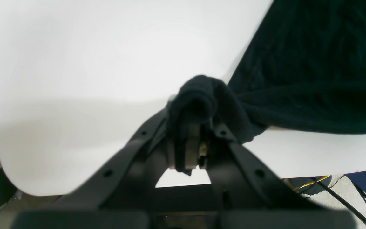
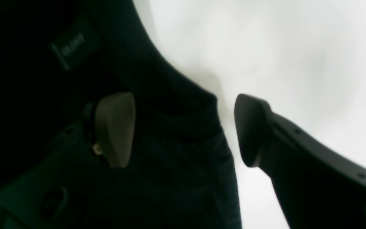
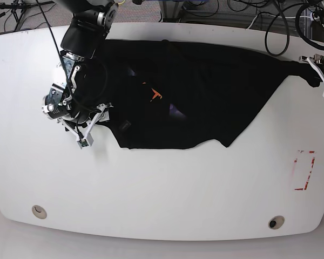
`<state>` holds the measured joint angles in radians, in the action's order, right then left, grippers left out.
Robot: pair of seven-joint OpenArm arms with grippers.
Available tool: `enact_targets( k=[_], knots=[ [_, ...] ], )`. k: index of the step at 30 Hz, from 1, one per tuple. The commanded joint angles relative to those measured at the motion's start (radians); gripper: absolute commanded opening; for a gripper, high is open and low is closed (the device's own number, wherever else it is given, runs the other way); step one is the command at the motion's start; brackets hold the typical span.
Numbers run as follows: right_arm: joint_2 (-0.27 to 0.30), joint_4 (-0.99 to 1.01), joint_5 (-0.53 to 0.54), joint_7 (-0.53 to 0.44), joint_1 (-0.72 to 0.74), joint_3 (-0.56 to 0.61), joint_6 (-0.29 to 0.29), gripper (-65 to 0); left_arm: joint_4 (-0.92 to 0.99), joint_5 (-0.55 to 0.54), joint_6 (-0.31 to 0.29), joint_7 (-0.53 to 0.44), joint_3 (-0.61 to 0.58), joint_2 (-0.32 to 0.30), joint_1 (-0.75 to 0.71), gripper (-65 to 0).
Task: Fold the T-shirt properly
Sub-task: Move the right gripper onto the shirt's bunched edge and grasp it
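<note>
Setting: a robotics lab or test bench.
Work surface: a large white rounded-corner table [image 3: 162, 205] with two small round cable holes near its front edge.
Floor markers: red tape corner marks [image 3: 305, 170] stuck on the table's right side.
Wiring: loose black cables [image 3: 270, 21] trailing over grey carpet behind the table.
Equipment: two black robot arms mounted at the table's far corners.
Clutter: a yellow cable [image 1: 313, 182] and blue gear on the floor below the table edge.

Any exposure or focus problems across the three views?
Left wrist: table blown out white, left gripper soft. Right wrist: T-shirt nearly pure black, everything blurred, right gripper fingers soft-edged. Base: sharp and evenly lit, only shirt folds lost in black.
</note>
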<state>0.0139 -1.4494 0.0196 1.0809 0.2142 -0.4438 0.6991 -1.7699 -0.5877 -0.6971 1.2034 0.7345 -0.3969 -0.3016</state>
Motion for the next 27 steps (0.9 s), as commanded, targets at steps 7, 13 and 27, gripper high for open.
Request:
enact_targets(
  k=[7,13,27],
  knots=[
    [-0.055,-0.013,-0.012,-0.007,0.038,0.044,-0.001,-19.0,-0.014,-0.005,-0.001,-0.015,0.0,-0.024,0.0,-64.9],
    [-0.084,-0.005,-0.022,-0.009,0.035,0.085,-0.001,-18.9,-0.015,-0.005,-0.001,-0.015,-0.001,-0.024,0.0,-65.0],
    [-0.124,0.096,-0.044,-0.032,0.041,0.126,-0.001,-18.0,-0.016,-0.004,-0.001,-0.017,-0.004,-0.023,-0.006,-65.0]
  ],
)
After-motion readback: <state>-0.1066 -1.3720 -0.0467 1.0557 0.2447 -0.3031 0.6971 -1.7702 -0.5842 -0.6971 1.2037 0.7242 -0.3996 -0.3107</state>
